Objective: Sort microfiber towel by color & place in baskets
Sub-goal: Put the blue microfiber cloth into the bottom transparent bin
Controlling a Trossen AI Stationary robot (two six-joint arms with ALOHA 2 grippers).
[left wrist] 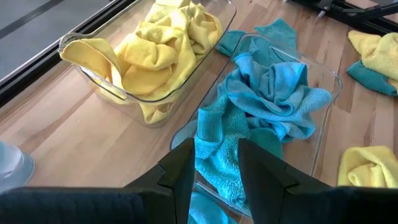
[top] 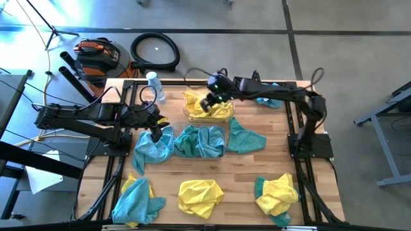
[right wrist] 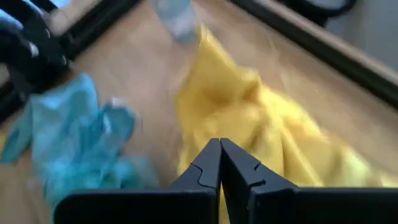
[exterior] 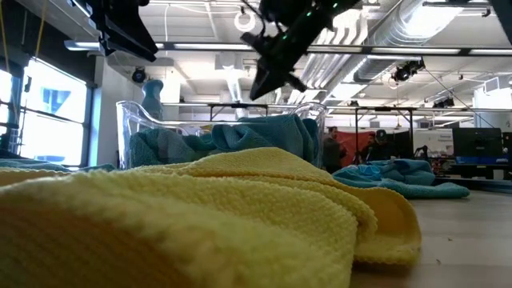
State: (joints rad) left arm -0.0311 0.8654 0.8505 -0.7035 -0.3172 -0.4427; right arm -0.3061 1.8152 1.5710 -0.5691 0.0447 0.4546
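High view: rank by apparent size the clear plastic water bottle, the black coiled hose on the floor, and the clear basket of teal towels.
1. Black coiled hose and clear plastic basket of teal towels: look about alike, so unranked.
2. Clear plastic water bottle, plainly smallest.

No legible text, label, brand, number or sign in any view, towels, baskets and bench surface unmarked, distant screens and fittings in the room behind the bench too small to read
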